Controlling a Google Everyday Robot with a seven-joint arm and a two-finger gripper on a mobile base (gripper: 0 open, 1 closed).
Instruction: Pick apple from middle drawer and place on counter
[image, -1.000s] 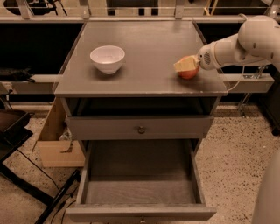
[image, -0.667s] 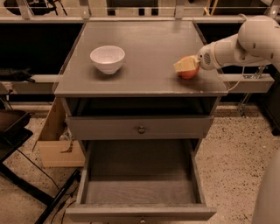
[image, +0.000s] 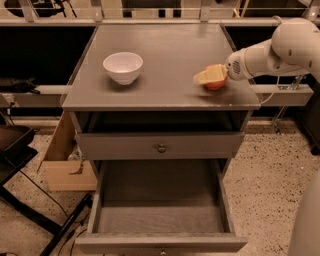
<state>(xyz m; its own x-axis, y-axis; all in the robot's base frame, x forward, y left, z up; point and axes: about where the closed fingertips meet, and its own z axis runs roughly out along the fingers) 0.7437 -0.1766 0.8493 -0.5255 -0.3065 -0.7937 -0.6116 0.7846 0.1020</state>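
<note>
The gripper (image: 212, 79) is hanging low by the bench's (image: 165, 55) right edge, its fingers (image: 206, 76) open just above the apple (image: 219, 84) sitting there.

The flat grey counter (image: 165, 50) held a white bowl (image: 123, 67) on its left side and a small red apple (image: 218, 85) near its right edge, with the gripper (image: 210, 77) right at the apple.
</note>
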